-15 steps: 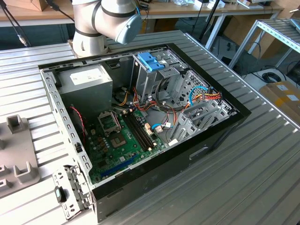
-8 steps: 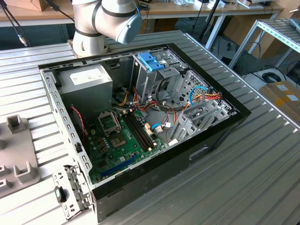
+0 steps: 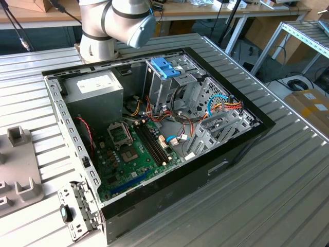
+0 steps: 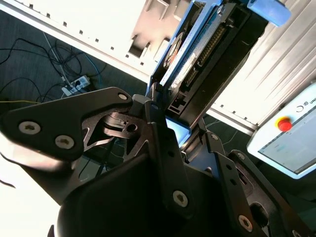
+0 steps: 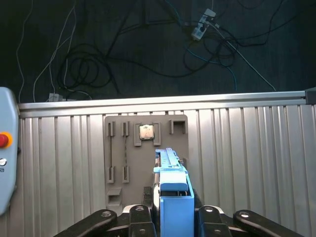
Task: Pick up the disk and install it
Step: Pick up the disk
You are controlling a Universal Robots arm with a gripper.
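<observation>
Gripper (image 5: 175,210) closed on the disk (image 4: 195,57), both black fingers (image 4: 158,133) pressing the drive's broad flat faces near one end, so that the drive stands on edge between them. In the first wrist view the blue carrier frame (image 5: 174,193) projects from the grip toward a grey fixture plate (image 5: 116,163) on the ribbed table (image 5: 256,148); the disk appears to be held clear of both. The open computer case (image 3: 169,193) lies on the same table in the exterior view. The drive is judged stiff and dense for its size, with smooth metal faces that could slide under a light squeeze, and sensitive to knocks. A hold across the flat faces or the carrier rails suits it best, away from the exposed connector pins (image 4: 210,42) at the end.
</observation>
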